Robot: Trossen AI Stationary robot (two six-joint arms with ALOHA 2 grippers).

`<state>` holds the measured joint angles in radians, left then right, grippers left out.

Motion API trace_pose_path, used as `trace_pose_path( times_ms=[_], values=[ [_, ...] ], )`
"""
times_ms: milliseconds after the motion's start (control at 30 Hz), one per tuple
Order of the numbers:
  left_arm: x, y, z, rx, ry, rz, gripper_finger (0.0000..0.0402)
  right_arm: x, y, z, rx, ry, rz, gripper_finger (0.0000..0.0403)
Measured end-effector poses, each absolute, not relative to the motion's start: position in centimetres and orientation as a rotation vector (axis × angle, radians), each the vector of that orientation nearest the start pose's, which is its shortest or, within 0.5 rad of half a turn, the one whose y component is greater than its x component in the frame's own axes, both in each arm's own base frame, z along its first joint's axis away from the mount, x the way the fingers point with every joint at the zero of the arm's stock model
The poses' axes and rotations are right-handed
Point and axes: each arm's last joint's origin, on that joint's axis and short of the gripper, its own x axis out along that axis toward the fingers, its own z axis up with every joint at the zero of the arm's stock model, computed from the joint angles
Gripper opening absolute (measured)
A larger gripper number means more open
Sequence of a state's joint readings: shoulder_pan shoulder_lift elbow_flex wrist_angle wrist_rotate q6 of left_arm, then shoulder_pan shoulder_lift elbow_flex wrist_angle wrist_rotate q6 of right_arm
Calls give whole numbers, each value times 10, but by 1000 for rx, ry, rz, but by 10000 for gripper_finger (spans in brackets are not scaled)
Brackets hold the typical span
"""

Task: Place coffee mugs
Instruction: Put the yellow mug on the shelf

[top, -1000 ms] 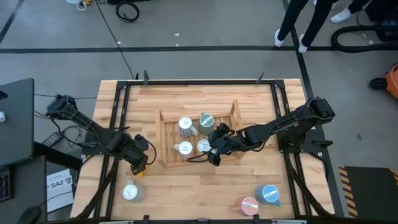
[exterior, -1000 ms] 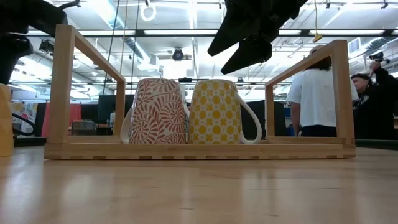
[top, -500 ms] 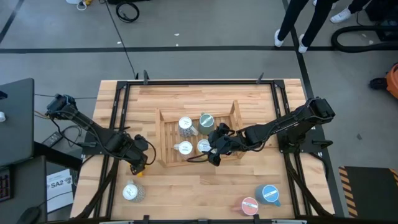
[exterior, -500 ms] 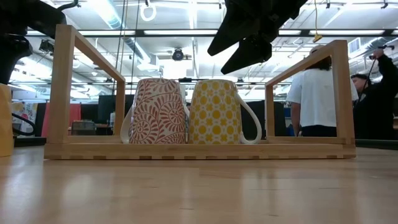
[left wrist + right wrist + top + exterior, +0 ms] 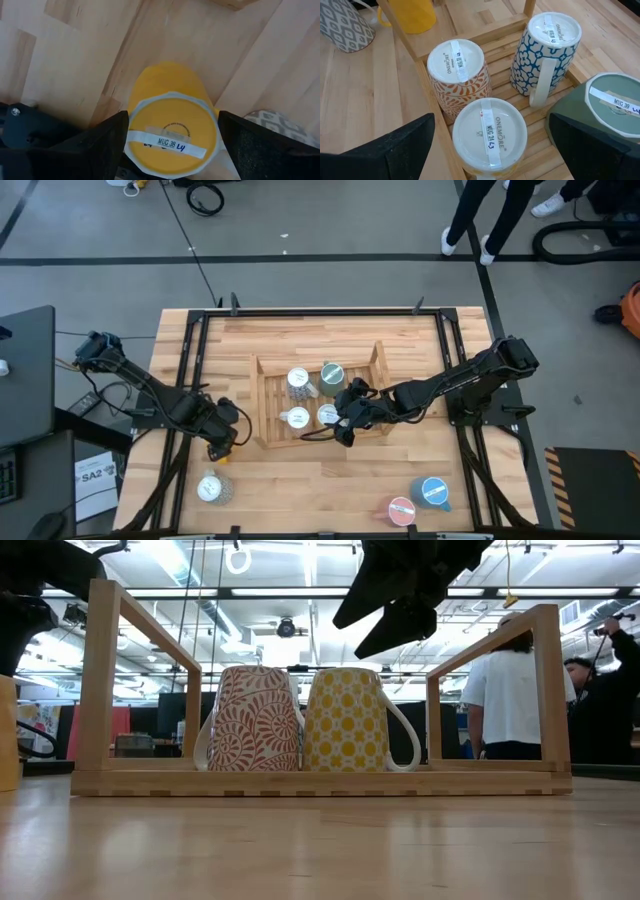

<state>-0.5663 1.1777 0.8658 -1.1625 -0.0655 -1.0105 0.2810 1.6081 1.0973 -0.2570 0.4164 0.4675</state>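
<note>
A wooden tray in the table's middle holds several coffee mugs upside down on their rims: an orange-patterned one, a blue-patterned one, a green one and a yellow-patterned one. My right gripper hangs open above the yellow-patterned mug, clear of it. A plain yellow mug stands upside down on the table left of the tray. My left gripper points down over it, open, one finger on each side of its base. I cannot tell whether they touch it.
A grey-patterned mug stands near the front left edge. A pink mug and a blue mug stand at the front right. The tray's tall end frames rise on both sides. People stand beyond the table.
</note>
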Motion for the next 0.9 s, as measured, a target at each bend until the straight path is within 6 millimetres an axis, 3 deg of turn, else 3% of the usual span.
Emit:
trace_pose_path(
  times_ms=[567, 900],
  values=[
    [152, -97, 239, -373, 1476, 274, 315, 331, 83, 235, 185, 670, -292, 397],
    [151, -98, 240, -589, 1557, 336, 315, 331, 83, 235, 185, 670, -292, 397]
  ],
)
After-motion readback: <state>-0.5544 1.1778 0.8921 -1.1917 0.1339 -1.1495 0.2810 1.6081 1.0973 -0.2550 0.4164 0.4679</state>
